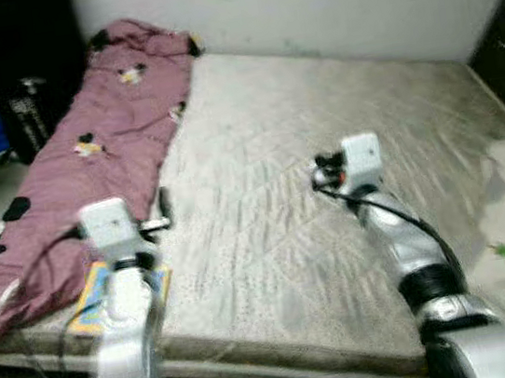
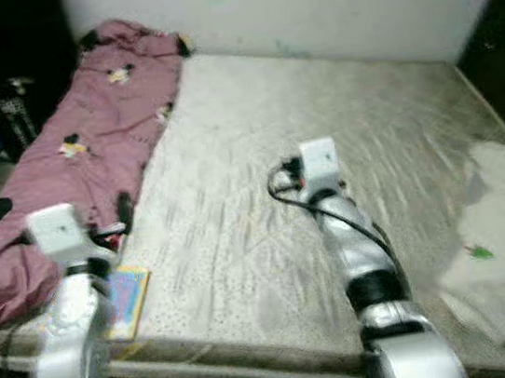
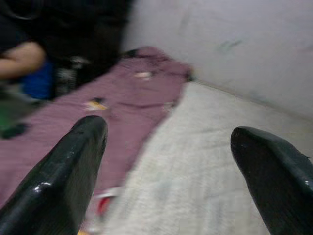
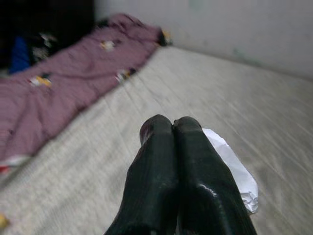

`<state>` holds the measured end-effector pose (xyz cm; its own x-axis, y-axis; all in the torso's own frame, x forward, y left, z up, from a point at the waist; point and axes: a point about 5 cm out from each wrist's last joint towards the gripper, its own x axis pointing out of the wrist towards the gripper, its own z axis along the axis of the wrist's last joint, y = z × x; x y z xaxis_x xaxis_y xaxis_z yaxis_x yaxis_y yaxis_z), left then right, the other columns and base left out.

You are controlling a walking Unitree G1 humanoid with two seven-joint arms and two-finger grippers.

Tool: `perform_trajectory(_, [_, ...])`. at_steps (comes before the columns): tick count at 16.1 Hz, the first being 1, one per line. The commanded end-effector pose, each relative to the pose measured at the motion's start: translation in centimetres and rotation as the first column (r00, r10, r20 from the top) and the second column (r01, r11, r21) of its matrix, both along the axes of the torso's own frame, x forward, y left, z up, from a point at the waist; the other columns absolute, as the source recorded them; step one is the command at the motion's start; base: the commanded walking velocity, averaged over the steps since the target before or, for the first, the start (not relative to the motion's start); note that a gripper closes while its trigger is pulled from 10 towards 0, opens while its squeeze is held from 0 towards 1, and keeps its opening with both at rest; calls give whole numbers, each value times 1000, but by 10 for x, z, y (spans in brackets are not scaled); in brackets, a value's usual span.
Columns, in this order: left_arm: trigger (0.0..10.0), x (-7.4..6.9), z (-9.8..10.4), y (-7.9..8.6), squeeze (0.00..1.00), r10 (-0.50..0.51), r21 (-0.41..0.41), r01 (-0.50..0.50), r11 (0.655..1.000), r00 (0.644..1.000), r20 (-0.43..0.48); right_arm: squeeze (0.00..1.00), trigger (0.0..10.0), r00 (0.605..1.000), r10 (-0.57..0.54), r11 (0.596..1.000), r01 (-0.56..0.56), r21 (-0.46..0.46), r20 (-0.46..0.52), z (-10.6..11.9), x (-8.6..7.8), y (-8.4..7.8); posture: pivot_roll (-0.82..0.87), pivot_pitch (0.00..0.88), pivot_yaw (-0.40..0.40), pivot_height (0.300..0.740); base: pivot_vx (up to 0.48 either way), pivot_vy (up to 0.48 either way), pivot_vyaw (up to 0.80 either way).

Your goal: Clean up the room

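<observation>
Right gripper point(image 4: 171, 128) pressed fully closed, a white crumpled paper point(image 4: 234, 169) held in it above the mattress point(image 1: 317, 114). Left gripper point(image 3: 168, 139) spread wide, empty, the mauve blanket point(image 1: 96, 145) at ten o'clock.

A crumpled white paper point(image 4: 234, 169), seemingly, is held in the right gripper above the grey mattress point(image 4: 303, 122).

One mattress point(image 1: 328, 188), one maroon blanket point(image 1: 90, 174), one colourful book point(image 2: 129, 300), one white paper scrap point(image 4: 230, 161).
</observation>
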<state>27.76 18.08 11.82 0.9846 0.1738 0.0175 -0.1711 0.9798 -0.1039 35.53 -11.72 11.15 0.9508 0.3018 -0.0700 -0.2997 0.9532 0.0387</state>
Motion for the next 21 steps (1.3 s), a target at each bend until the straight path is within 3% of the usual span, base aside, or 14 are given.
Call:
perform_trajectory(1, [10000,2,1,-11,0,-22,-15,22,1000,1000,0,0,10000,1000,-31,999,31,-24,-1,-2,-1,-15,70,0,-82,740,0,0,0])
perform_trajectory(5, [10000,1,-1,-10,0,-15,-33,15,999,1000,-7,0,10000,1000,-31,999,31,-28,-1,-4,-2,-16,70,0,-80,740,0,0,0])
perform_trajectory(9, [10000,-5,-7,-5,0,17,-46,-18,999,999,-29,0,10000,1000,-16,999,16,-30,-6,-7,-6,-16,69,0,-82,740,0,480,-730])
perform_trajectory(14, [10000,-5,-11,6,0,52,-67,-54,996,998,-40,0,10000,1000,9,999,-9,-42,-2,-7,-6,-12,67,0,-88,740,0,480,0])
perform_trajectory(21, [10000,-1,-6,3,0,40,-53,-41,998,999,-26,0,10000,999,33,998,-34,-44,-15,-8,-5,-9,65,0,-85,740,0,480,0])
